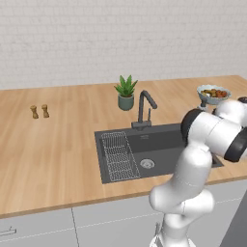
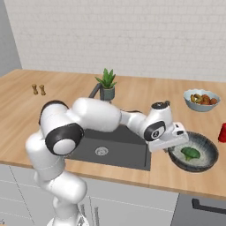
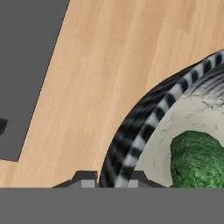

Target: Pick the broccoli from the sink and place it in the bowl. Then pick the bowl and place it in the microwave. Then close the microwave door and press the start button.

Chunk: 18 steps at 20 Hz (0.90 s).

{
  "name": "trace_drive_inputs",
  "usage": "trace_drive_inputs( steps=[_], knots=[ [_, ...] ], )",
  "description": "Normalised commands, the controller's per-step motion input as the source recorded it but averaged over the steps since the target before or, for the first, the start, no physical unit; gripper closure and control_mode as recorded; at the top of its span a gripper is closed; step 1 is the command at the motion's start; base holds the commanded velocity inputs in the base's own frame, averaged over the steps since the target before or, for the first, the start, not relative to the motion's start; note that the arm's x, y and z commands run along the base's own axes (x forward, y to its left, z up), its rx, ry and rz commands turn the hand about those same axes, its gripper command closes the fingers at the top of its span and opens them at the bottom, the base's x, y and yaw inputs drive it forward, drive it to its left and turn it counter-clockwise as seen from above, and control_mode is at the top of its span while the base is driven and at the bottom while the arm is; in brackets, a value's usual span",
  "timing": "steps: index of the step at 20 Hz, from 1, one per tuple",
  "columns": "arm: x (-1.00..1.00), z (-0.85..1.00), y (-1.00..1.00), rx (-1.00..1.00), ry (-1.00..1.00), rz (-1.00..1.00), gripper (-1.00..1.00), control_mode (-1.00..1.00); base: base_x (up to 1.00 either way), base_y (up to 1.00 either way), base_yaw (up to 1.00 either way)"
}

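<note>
Sitting inside the striped bowl (image 2: 194,152) at the lower right of the right base view: the green broccoli (image 2: 190,152), resting on the whitish inside, with the bowl on the wooden counter (image 2: 145,95) just right of the dark sink (image 2: 115,150). Reaching down at the bowl's left edge: the gripper (image 3: 111,177), its two dark tips nearly together, pinching the striped rim at the bottom of the hand view, one tip outside and one inside. Standing well behind, at upper right: a pale fruit bowl (image 2: 201,99).
</note>
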Motion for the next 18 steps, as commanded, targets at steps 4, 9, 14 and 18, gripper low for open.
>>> trace_drive_inputs(
  steps=[4, 9, 14, 18],
  knots=[
    [-0.37, 0.79, 0.02, -0.07, 0.09, 0.35, 1.00, -1.00, 0.00, 0.00, 0.00],
    [-0.33, 0.97, 0.08, 0.00, 0.11, 0.41, 1.00, -1.00, 0.00, 0.00, 0.00],
    [-0.42, 0.58, 0.41, 0.00, 0.02, 0.38, 1.00, -1.00, 0.00, 0.00, 0.00],
    [-0.43, 0.59, 0.55, 0.00, 0.00, 0.36, 1.00, -1.00, 0.00, 0.00, 0.00]
  ],
)
